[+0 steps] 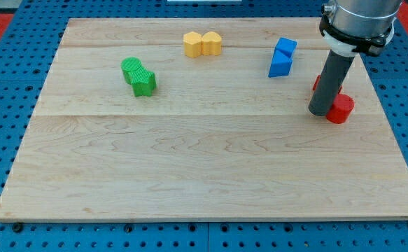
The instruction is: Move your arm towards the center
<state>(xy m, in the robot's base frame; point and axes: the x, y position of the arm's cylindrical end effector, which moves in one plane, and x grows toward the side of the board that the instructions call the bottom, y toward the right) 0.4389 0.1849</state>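
The rod's tip (pixel 320 112) sits among the red blocks (pixel 341 108) at the board's (pixel 190 175) right edge, holding nothing, so the middle lies leftward.

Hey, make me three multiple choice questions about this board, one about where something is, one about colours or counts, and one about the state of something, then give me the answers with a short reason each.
1. Where is my tip?
A. at the view's right, beside the red blocks
B. at the board's middle
C. next to the green blocks

2. How many colours of blocks are on the wooden board?
A. two
B. three
C. four

3. How do the two yellow blocks stand?
A. far apart
B. side by side, touching
C. one hidden under the rod

Answers:
1 A: the rod's end sits against the red blocks at the view's right, well off centre.
2 C: green blocks, yellow blocks, blue blocks and red all show.
3 B: the yellow pair sits joined near the view's top, clear of the rod.
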